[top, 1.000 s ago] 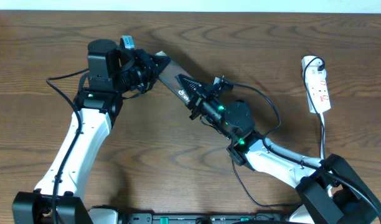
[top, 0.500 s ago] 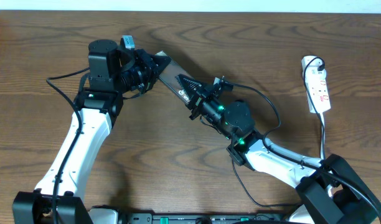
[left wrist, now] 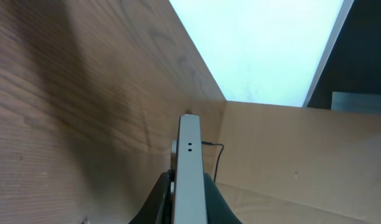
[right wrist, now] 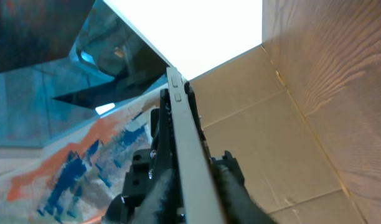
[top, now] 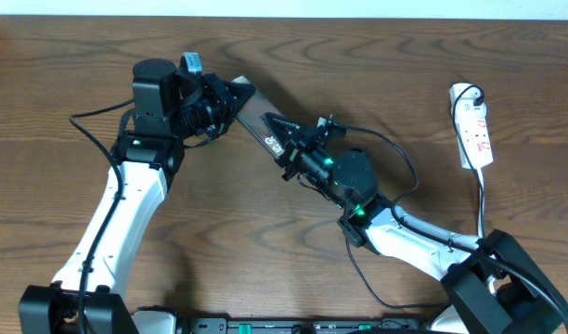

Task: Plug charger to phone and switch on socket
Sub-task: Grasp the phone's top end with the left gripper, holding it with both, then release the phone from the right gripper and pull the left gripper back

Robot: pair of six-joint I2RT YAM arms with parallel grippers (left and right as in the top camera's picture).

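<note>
The phone [top: 254,115] is a dark slab held off the table between both arms. My left gripper [top: 230,100] is shut on its upper-left end. In the left wrist view the phone's grey edge [left wrist: 190,168] runs straight out from the left gripper [left wrist: 189,202]. My right gripper [top: 286,141] sits at the phone's lower-right end. Its fingers lie close on both sides of the phone's edge [right wrist: 184,143]; whether the right gripper [right wrist: 193,186] still presses is unclear. The thin black charger cable [top: 406,160] leads up to the right gripper, its tip hidden. The white socket [top: 474,125] lies at the far right.
A black cord [top: 481,199] runs from the socket down towards the right arm's base [top: 497,278]. The left arm [top: 117,213] stretches along the table's left side. Bare wooden table [top: 61,93] lies around both arms.
In the overhead view the right gripper has shifted very slightly at the phone's end. The left gripper and the phone have stayed in place.
</note>
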